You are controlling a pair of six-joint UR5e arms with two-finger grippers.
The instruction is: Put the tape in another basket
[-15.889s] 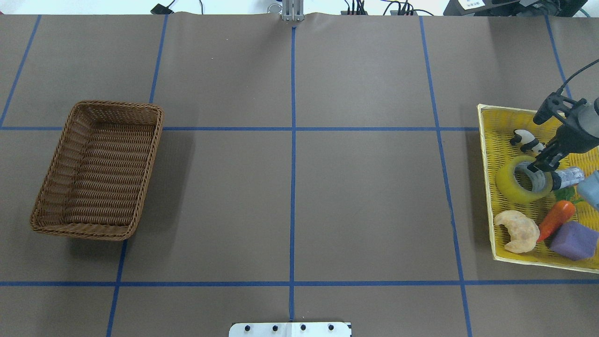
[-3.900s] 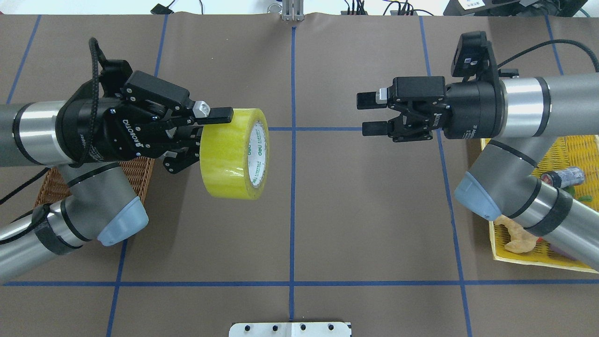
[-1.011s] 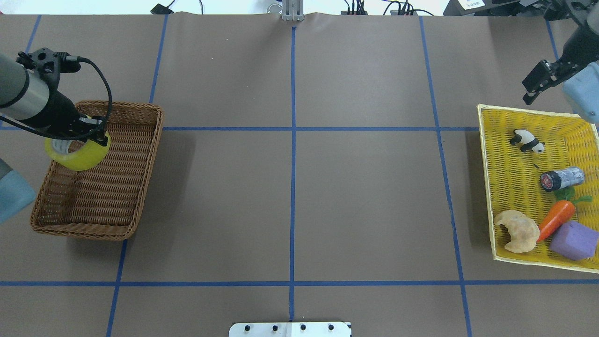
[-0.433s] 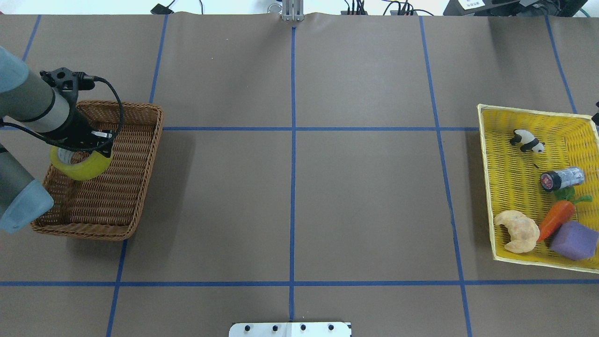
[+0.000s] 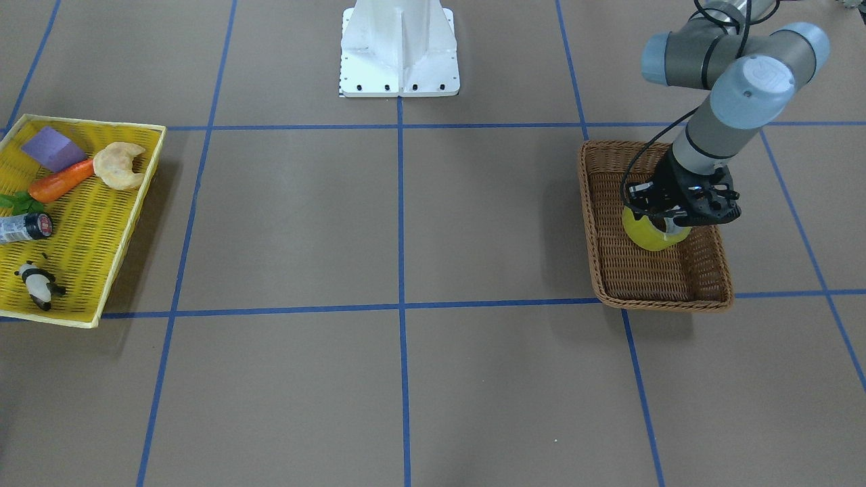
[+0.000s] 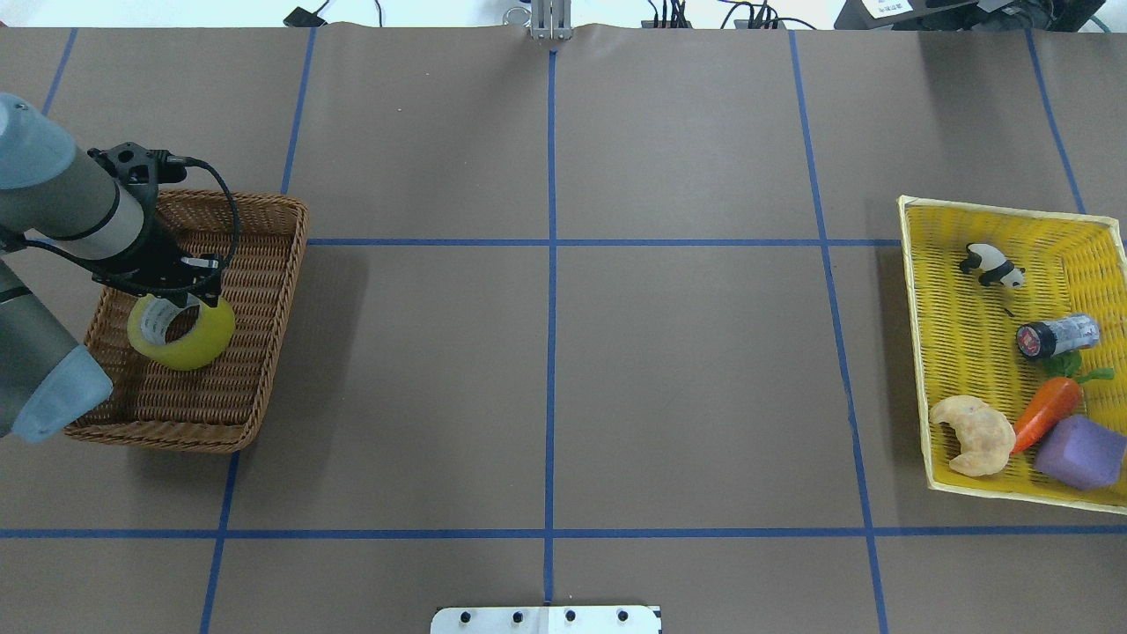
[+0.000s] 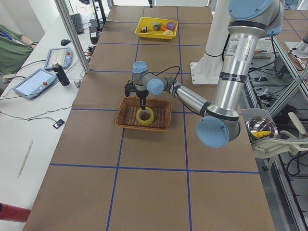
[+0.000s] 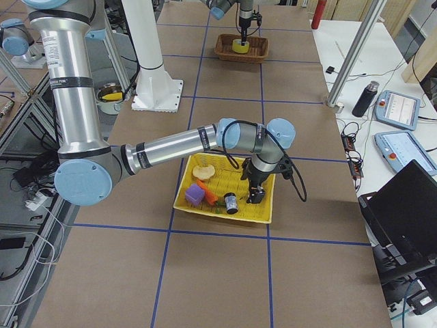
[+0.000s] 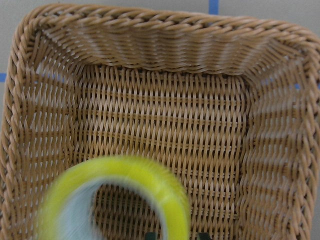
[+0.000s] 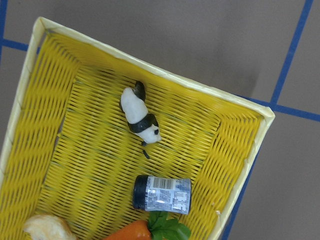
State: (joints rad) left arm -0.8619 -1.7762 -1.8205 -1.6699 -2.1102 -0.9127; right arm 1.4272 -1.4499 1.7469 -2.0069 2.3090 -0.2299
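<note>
The yellow tape roll hangs low inside the brown wicker basket at the table's left, its grey-white core facing up. My left gripper reaches down into the basket and is opening to let go of the tape's rim. The front-facing view shows the same gripper, tape and basket. In the left wrist view the tape is blurred over the basket floor. My right gripper shows only in the exterior right view, above the yellow tray; it is open.
The yellow mesh tray at the right holds a panda figure, a small bottle, a carrot, a croissant and a purple block. The robot's white base stands at the table's middle edge.
My left gripper has carried the tape from the basket's far left edge down and toward its middle. My right arm has left the overhead view.
</note>
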